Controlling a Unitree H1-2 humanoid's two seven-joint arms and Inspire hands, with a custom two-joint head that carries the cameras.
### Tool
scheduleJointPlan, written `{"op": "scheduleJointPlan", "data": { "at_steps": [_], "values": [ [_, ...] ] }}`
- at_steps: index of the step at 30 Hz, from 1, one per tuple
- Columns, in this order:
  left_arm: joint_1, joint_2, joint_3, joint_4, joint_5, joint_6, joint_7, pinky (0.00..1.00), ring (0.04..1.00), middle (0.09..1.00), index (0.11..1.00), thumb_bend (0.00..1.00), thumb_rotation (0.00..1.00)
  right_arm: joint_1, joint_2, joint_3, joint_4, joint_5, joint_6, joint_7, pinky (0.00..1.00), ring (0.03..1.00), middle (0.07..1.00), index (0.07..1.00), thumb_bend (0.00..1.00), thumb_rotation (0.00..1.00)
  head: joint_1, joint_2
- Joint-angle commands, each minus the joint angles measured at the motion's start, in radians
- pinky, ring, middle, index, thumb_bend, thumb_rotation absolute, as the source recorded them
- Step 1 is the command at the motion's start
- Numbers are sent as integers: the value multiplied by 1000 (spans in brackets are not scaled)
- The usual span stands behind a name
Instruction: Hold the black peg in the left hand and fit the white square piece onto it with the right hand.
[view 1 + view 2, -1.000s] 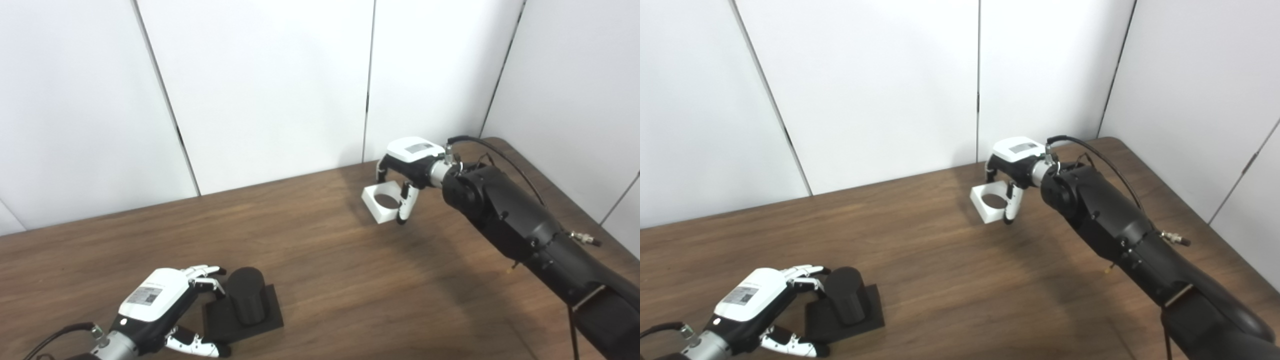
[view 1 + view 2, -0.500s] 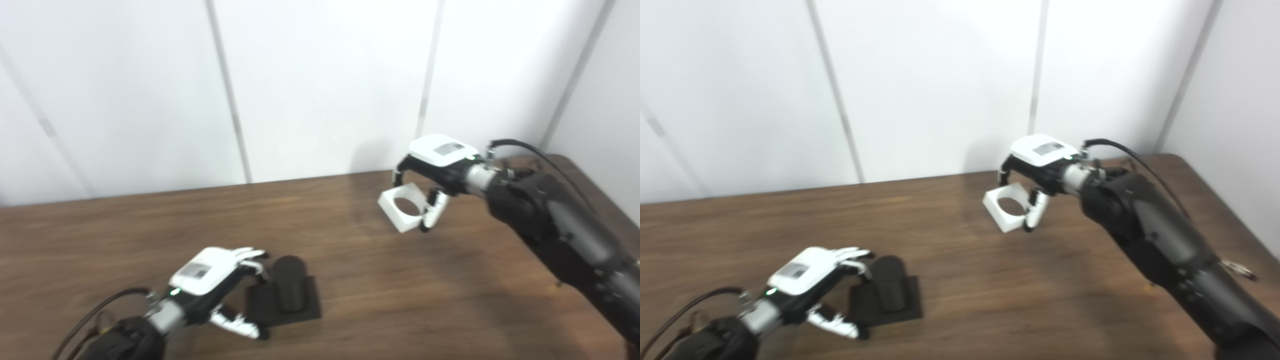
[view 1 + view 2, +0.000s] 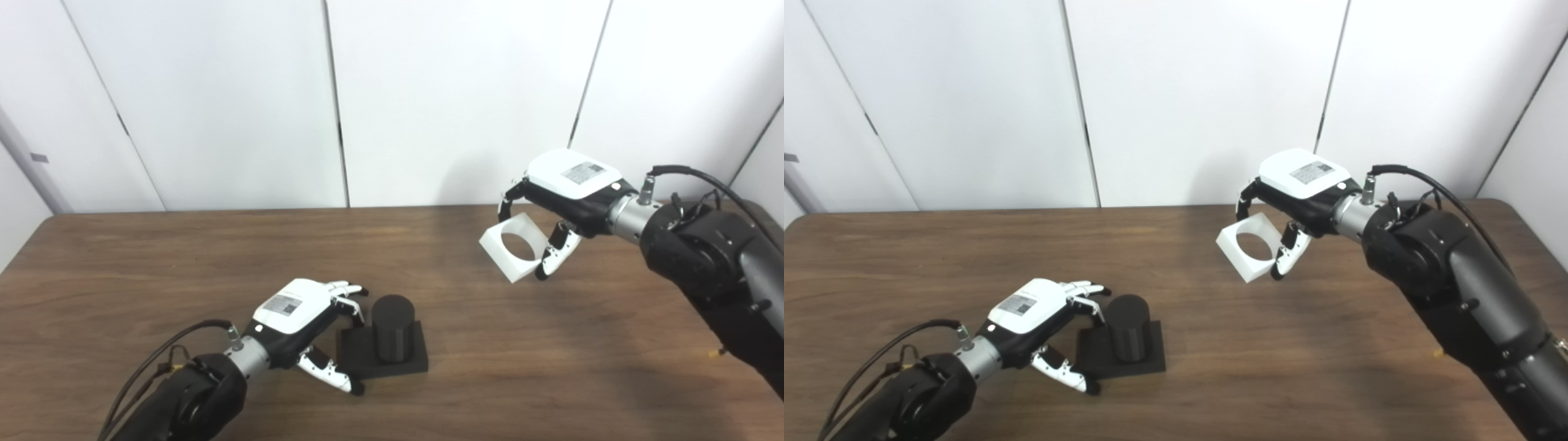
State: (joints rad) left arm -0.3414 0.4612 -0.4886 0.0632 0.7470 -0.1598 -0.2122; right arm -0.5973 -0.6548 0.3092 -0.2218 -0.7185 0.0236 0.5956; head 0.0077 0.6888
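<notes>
Our right hand (image 3: 566, 190) pinches the white square piece (image 3: 513, 246); the upright black peg (image 3: 392, 327), held by its base in our left hand (image 3: 294, 318), lies well leftward and lower.

Dark wooden table (image 3: 184, 257) before white wall panels (image 3: 214, 104).

left robot hand (image 3: 298, 312): fingers spread, low | right robot hand (image 3: 566, 184): fingers curled, raised

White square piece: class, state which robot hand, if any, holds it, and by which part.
The right robot hand holds the white square piece off the table, fingers over its upper far edge and thumb against its near right side. The left robot hand grips the black peg's base.
</notes>
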Motion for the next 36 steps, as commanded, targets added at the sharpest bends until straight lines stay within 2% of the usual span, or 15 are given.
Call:
{"op": "scheduleJointPlan", "data": {
  "at_steps": [1, 15, 36],
  "values": [
    [12, -15, -46, 32, 59, 19, -62, 855, 906, 898, 489, 523, 63, -54, 3, -24, -51, 8, -10, 1, 760, 779, 721, 477, 520, 134, 3, 2],
    [5, -26, -60, 37, 75, 32, -69, 838, 908, 900, 489, 523, 67, -37, 103, -2, -93, 17, -3, 46, 774, 797, 740, 478, 518, 137, 17, 13],
    [3, -39, -73, 28, 73, 57, -77, 862, 919, 904, 489, 523, 67, -21, 239, 48, -57, 13, -1, 55, 795, 804, 738, 476, 520, 137, 33, 23]
  ]
}}
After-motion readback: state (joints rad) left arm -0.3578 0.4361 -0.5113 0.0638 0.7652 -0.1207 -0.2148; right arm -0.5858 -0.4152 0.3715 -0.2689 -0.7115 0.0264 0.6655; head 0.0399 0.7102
